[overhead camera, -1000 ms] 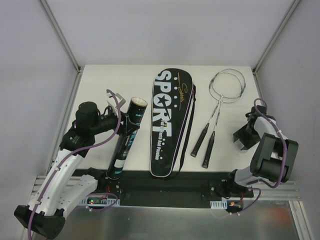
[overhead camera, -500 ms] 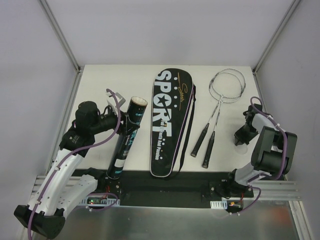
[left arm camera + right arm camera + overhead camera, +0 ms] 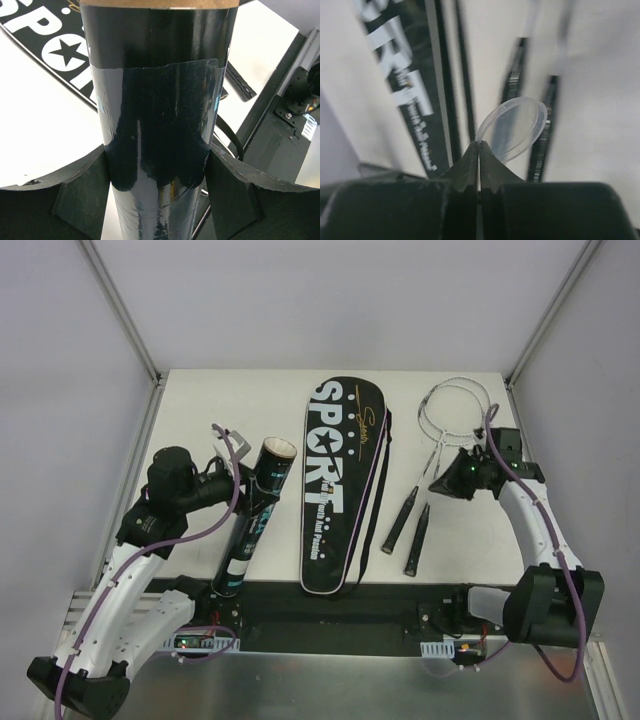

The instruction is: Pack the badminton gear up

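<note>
Closure of the right gripper (image 3: 479, 146) is complete: its fingertips are pinched on the rim of a clear round lid (image 3: 512, 127), which is carried above the two rackets (image 3: 412, 525). The left gripper (image 3: 160, 190) is spread wide around the black tube (image 3: 156, 100). The tube is clamped between the fingers and tilted, with its open mouth raised and its base low at the near edge of the worktop (image 3: 200, 410).

The step in hand is judged to be capping the tube. The lid should be squared to the tube's mouth and pressed on evenly. Only a thin edge is gripped, so side loads are to be avoided or the lid may twist out.

The path leftward crosses the bag (image 3: 335, 490), which lies flat between rackets and tube, so clearance above it is required. Open room is found at the far side of the worktop. The side walls stand close to both arms. No shuttlecocks are seen.
</note>
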Robot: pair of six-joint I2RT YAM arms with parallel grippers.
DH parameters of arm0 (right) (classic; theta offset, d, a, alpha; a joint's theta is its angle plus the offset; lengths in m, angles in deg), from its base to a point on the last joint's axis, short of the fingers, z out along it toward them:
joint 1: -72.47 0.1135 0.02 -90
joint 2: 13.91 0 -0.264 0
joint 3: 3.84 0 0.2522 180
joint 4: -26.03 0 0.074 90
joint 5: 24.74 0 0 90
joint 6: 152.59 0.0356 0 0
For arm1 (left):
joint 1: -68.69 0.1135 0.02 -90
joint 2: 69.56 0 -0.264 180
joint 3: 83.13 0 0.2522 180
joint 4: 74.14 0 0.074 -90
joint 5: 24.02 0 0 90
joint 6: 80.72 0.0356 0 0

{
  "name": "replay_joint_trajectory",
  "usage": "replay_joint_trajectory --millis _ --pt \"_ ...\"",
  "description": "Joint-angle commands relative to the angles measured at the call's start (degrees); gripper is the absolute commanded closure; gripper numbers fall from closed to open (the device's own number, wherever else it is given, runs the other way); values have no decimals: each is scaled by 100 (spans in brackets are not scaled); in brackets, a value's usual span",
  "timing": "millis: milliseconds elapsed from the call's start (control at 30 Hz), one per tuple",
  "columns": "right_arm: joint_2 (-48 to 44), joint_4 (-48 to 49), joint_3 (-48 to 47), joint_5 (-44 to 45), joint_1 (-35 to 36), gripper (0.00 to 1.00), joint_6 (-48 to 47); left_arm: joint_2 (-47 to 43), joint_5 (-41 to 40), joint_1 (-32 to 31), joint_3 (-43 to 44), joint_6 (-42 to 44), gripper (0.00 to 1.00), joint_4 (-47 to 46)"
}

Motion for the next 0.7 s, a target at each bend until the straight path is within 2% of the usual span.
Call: replay_joint_trajectory --millis 0,100,233,367,567,667 --pt "-236 331 -820 -1746 882 100 11 -126 599 -44 -32 291 100 -288" --pt "-342 147 -1330 -1606 1419 99 37 -126 653 -88 -59 353 100 -279" --pt "-290 243 -1884 -2063 1831 99 38 -56 846 -237 -6 466 100 -279" --pt "69 -55 -2902 -2134 2989 99 -287 32 1040 -483 117 853 100 -86" --pt "817 -950 -4650 -2020 4300 99 -734 269 715 -668 539 1802 100 696" --pt "1265 -1618 -5424 -1836 4583 99 -1042 278 609 -695 635 2224 100 933"
